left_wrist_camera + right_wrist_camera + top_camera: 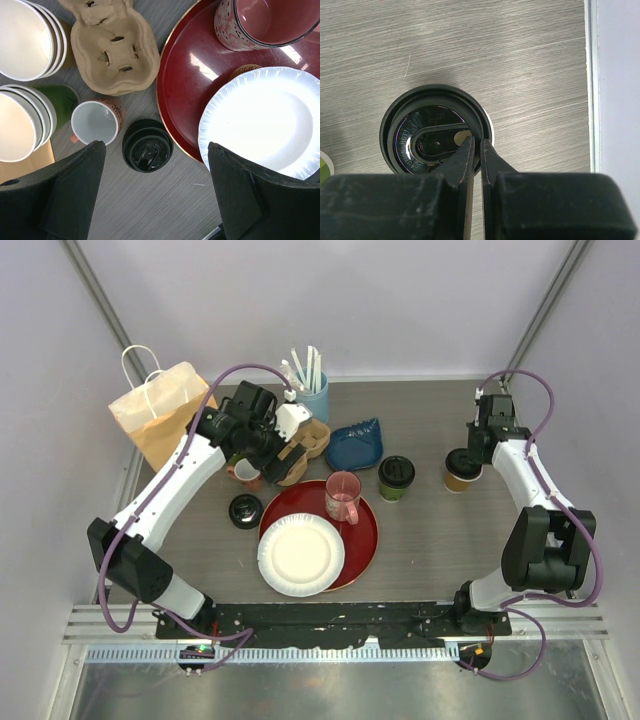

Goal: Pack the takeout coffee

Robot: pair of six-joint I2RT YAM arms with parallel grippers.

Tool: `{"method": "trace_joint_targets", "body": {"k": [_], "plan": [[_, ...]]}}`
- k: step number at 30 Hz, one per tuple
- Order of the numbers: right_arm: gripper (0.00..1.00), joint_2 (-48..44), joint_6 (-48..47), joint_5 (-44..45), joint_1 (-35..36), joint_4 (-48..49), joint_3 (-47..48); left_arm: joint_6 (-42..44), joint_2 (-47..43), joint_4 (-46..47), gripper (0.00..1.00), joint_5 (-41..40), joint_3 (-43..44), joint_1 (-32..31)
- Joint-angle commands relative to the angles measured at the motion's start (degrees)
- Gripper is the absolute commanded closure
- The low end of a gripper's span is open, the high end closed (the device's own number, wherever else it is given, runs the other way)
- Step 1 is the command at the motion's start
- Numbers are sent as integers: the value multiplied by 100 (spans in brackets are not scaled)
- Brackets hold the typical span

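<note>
**DESK STATE: LEFT JAWS SPREAD, RIGHT JAWS ON THE KRAFT CUP LID**

A creased kraft paper bag with white cord handles stands at the far left of the grey wood-grain desk. Just right of it hangs the left gripper, jaws spread wide and gripping nothing.

The left wrist view shows what lies beneath it:
- two nested stacks of lidless cups with cream rims;
- an open cup with a reddish printed wall;
- a loose lid, black ribbed plastic, flat on the desk;
- a moulded pulp carrier with rounded wells.

In the overhead view the arm covers most of the nested stacks.

Next comes a glossy round red tray. It carries a fluted white paper plate and a printed pink mug. Behind the tray stand a blue tumbler holding white sticks and a rigid blue dish.

The green-sided cup, capped in black, stands upright on the desk just right of the tray, apart from both grippers. The kraft-brown cup, also black-lidded, stands upright further right, near the desk's right side.

The right gripper has its jaws almost pressed together, pinching the rim of that cup's lid, with one finger inside the rim and one outside. The right wrist view shows embossed lettering and an oval sip recess on the lid. The overhead view shows only the gripper at the cup's lid.
</note>
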Motion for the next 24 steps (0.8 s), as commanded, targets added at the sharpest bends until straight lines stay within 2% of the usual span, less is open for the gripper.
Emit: {"method": "trace_joint_targets", "body": {"k": [1,24], "plan": [[99,-212,65,67,-50,208,-29,39,-142,220,13,132,36,41],[99,-459,180,-3,-234,269,-284,127,-150,220,13,168,18,41]]}}
